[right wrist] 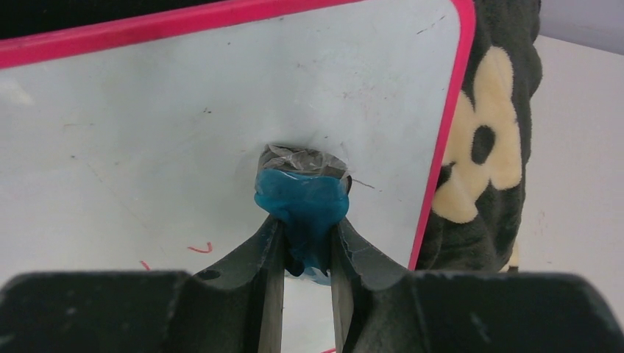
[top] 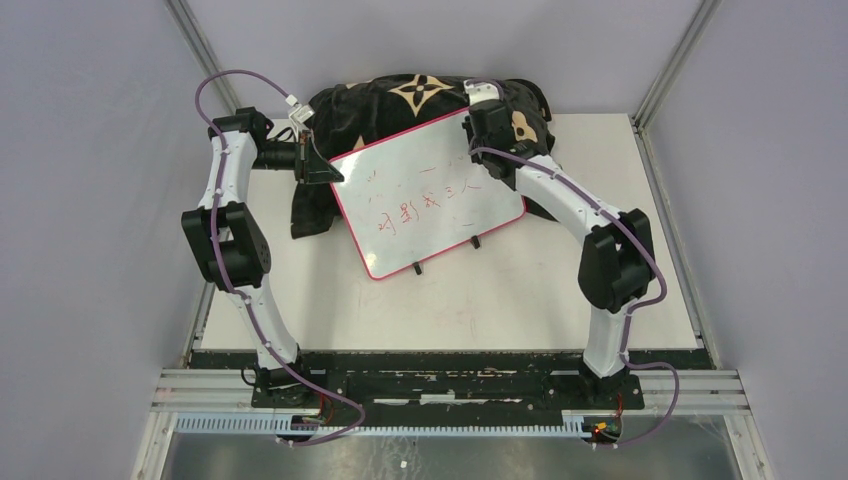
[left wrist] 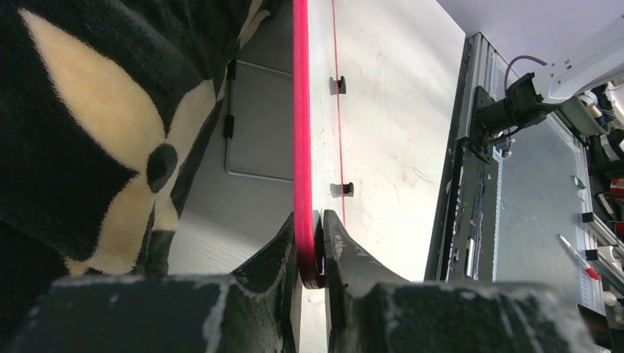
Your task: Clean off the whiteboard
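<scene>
The whiteboard (top: 425, 195), white with a pink-red frame and red handwriting, leans tilted against a black floral cushion (top: 420, 100). My left gripper (top: 318, 165) is shut on the board's left frame edge (left wrist: 302, 147), one finger on each face. My right gripper (top: 480, 125) is shut on a small blue eraser (right wrist: 303, 202) and presses it against the board face (right wrist: 147, 125) near the upper right corner. Faint red marks (right wrist: 199, 248) show just left of the right gripper's fingers (right wrist: 257, 257).
The cushion also shows in the left wrist view (left wrist: 88, 132) and in the right wrist view (right wrist: 482, 162), beside the board. The board's two black feet (top: 445, 255) rest on the white table (top: 400, 310). Grey walls enclose the table's sides and back.
</scene>
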